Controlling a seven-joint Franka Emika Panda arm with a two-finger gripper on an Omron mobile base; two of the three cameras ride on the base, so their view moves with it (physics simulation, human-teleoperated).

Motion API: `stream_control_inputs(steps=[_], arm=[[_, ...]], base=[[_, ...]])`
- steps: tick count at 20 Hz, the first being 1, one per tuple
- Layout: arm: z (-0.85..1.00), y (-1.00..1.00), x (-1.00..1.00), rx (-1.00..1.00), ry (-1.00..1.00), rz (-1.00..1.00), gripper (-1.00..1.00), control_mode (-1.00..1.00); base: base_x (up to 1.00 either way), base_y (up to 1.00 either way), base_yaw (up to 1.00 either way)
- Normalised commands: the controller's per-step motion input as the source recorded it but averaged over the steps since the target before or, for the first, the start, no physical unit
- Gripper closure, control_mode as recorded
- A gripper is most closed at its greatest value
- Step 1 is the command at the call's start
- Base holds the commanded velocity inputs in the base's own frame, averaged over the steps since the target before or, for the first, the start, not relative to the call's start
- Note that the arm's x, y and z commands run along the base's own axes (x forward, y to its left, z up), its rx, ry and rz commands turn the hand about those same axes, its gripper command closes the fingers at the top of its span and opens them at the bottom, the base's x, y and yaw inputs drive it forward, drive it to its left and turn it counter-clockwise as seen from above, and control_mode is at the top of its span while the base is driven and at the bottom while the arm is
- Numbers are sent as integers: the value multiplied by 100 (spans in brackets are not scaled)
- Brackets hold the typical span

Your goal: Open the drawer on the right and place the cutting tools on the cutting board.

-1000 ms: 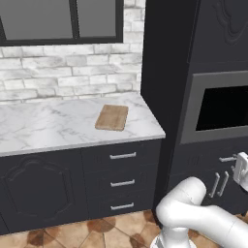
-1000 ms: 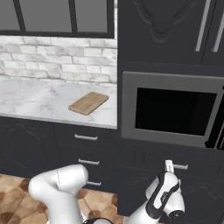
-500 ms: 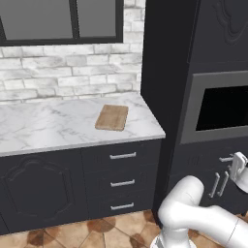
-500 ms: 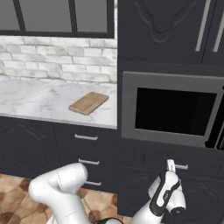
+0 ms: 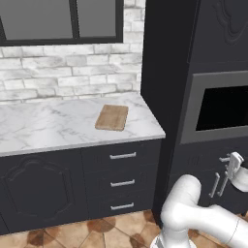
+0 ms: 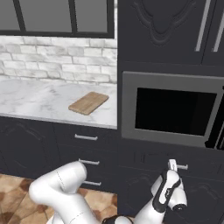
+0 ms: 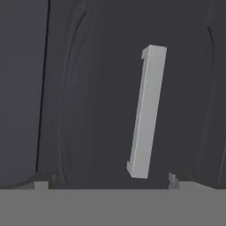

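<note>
Charcoal flat drawer front (image 6: pixel 175 162) sits under the built-in oven (image 6: pixel 175 111) in the tall dark cabinet column, right of the counter; looks closed, flush with the panels around it. Short silver bar handle (image 7: pixel 147 110) fills the hand view, nearly upright there, slightly tilted, on a dark moulded panel.

White two-finger gripper (image 6: pixel 173 165) is low in front of that column, just below the oven, pointing at the cabinet face. Jaws spread wide, nothing between them; the grey fingertips (image 7: pixel 42 182) stand either side of the bar at the bottom of the hand view, not touching it. In the left base view the gripper (image 5: pixel 235 162) is beside two vertical silver pulls (image 5: pixel 219 180).

Thin light-brown wooden cutting board (image 5: pixel 112 117), rounded corners, lies flat on the white marble countertop (image 5: pixel 48 126) near its right end, bare. Below it, three narrow dark drawers with silver bar handles (image 5: pixel 122 182), all shut. Knife and peeler: can't tell where they are.

Grey-white brick backsplash (image 5: pixel 68 72) behind, dark-framed window (image 5: pixel 63 19) above.
</note>
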Motion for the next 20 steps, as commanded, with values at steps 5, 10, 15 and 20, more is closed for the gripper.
stream_control_inputs(steps=[5, 10, 15, 20], arm=[[-26, -21, 28, 0, 0, 0, -100, -100], [-25, -21, 27, 0, 0, 0, -100, -100], [-36, -22, 16, 0, 0, 0, -100, -100], [-49, -19, 3, 0, 0, 0, -100, -100]], base=[[0, 0, 0], [0, 0, 0], [0, 0, 0], [0, 0, 0]])
